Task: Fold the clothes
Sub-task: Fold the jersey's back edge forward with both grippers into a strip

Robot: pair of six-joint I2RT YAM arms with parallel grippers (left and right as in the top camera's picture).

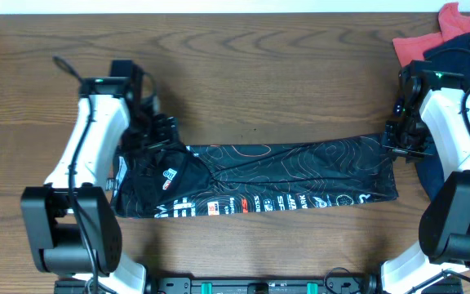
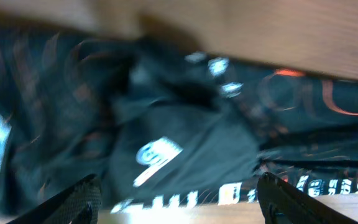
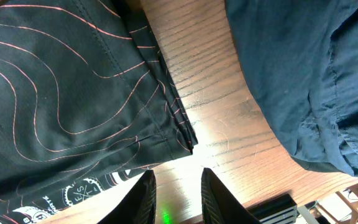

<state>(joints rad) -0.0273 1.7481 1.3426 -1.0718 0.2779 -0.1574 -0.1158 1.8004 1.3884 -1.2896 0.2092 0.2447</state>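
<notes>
T-shirt: The black T-shirt (image 1: 284, 175) is lying as a long, narrow band across the middle of the bench (image 1: 259, 73). It is running left to right, nearer the front edge than the back edge. Thin orange-white contour lines are showing on top, and a row of small white logos is running along its front side.

Left end: The cloth is bunching here into a rumpled dark lump carrying a small white logo.

Left gripper: I am hovering my left gripper (image 1: 160, 135) over that bunched left end, on the band's back side. I am holding it wide, with nothing between the fingers. In the blurred wrist view, dark cloth is filling the space below it.

Right gripper: I am holding my right gripper (image 1: 394, 140) at the band's right end, by its back corner. Its fingers are standing close together with only bare wood in the narrow gap. It is sitting just beside the layered corner of the hem.

Edges: The right hem is running fairly straight from back to front.

Neighbours: A dark blue garment (image 1: 463, 49) and a red garment (image 1: 427, 37) are piling up at the back right corner of the bench. A strip of wood is separating the blue one from the shirt's right end.

Room: Broad wood is stretching behind the band toward the back edge, and a slimmer strip is showing in front of it.
</notes>
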